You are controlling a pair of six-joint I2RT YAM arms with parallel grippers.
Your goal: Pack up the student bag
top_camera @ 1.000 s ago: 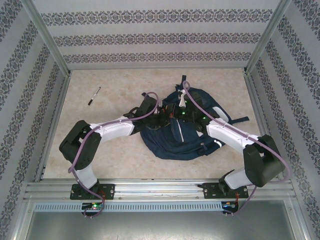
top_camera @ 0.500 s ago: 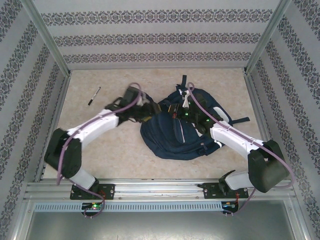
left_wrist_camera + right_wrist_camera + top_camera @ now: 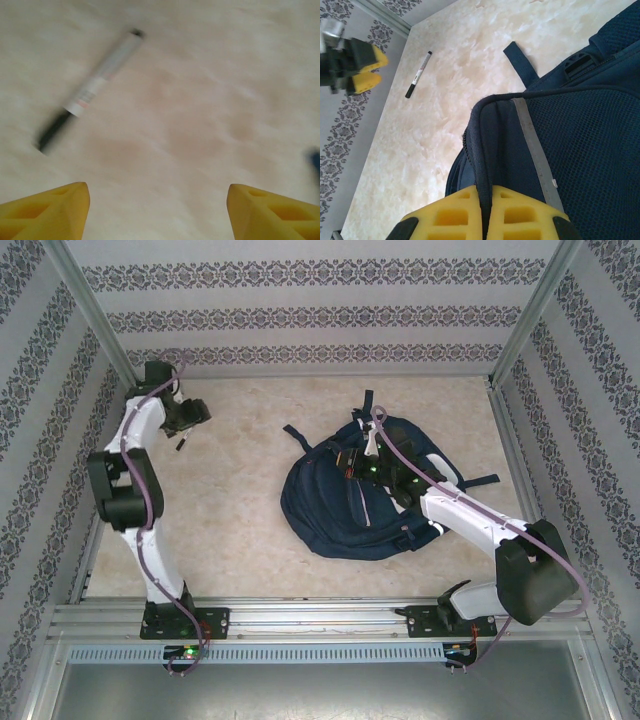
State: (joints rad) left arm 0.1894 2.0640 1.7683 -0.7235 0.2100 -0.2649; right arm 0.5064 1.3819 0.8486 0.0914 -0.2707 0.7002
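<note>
Right tool [image 3: 484, 202] pinches the student bag [image 3: 580, 130] edge.

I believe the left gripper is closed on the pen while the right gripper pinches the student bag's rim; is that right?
Not quite: the left gripper is open, and the pen lies untouched on the table ahead of it, as the left wrist view shows. The right gripper does pinch the rim of the student bag.

1. White-shelled left arm [image 3: 135, 435] and right arm [image 3: 470, 520], tubular links between bulky black joint housings [image 3: 120, 495].
2. Thin purple cable [image 3: 392, 445] loops along each arm.
3. Jaws of yellow moulded plastic with hollow recesses.
4. Flat black base plates [image 3: 185, 621].
</note>
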